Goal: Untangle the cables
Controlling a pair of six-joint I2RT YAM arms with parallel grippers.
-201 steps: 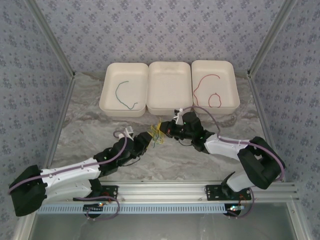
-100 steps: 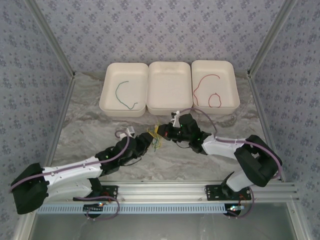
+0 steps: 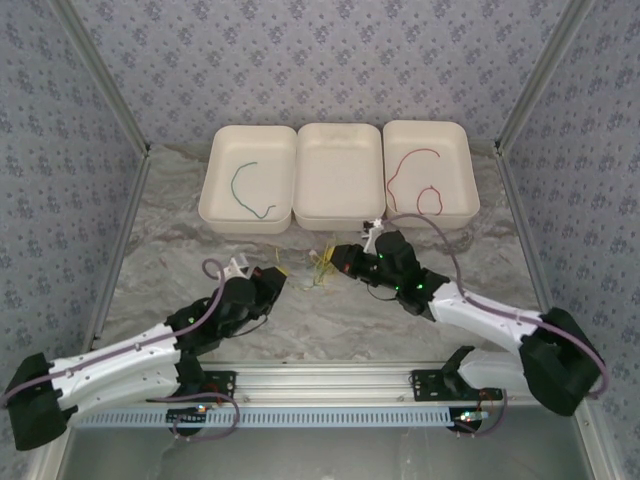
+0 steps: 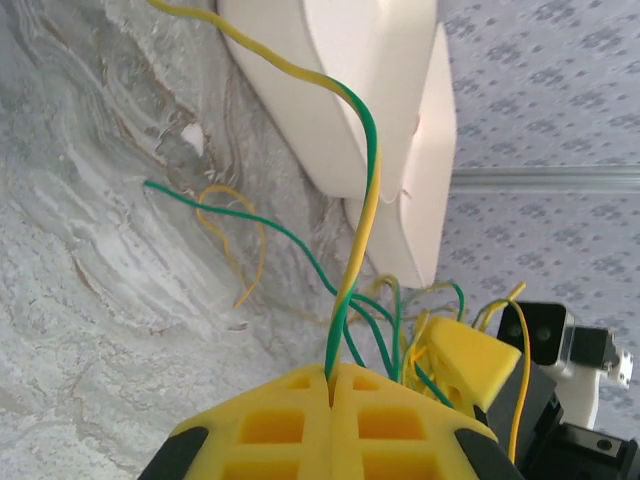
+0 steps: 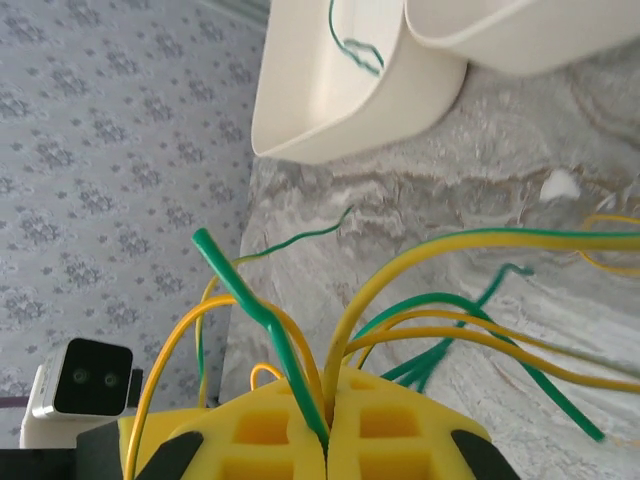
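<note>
1. A marble-patterned table (image 3: 180, 250) is seen from above, with three white trays side by side along its far edge. A green cable (image 3: 234, 185) lies in the left tray (image 3: 225, 150), and a red cable (image 3: 408, 157) lies in the right tray (image 3: 458, 170). The middle tray (image 3: 340, 170) stands between them.
2. The tangled cables (image 3: 322, 265), thin green and yellow wires, are found on the table just near of the middle tray. They are held between the two grippers.
3. The left gripper (image 3: 278, 273) is clenched. In its wrist view, a single green-and-yellow strand (image 4: 368, 215) is pinched between the yellow pads (image 4: 300, 425) of the left gripper (image 4: 332, 372), and the strand is stretched away toward the trays.
4. The right gripper (image 3: 338, 258) is also clenched. In its wrist view, several strands of the tangled cables (image 5: 250, 297) are clamped together where the yellow pads meet (image 5: 328, 395).
5. The knot could be tightened rather than loosened if the grippers are drawn apart. It is judged that the pinched strand threads through loops that the right gripper holds.
6. The thin strand could slip out of the left pads under tension, since little of it is gripped.
7. More than one colour could be dragged along together, because the right clamp holds green and yellow wires at once.
8. A loose yellow loop (image 4: 240, 240) on the table could be snagged and pulled back into the tangle.
</note>
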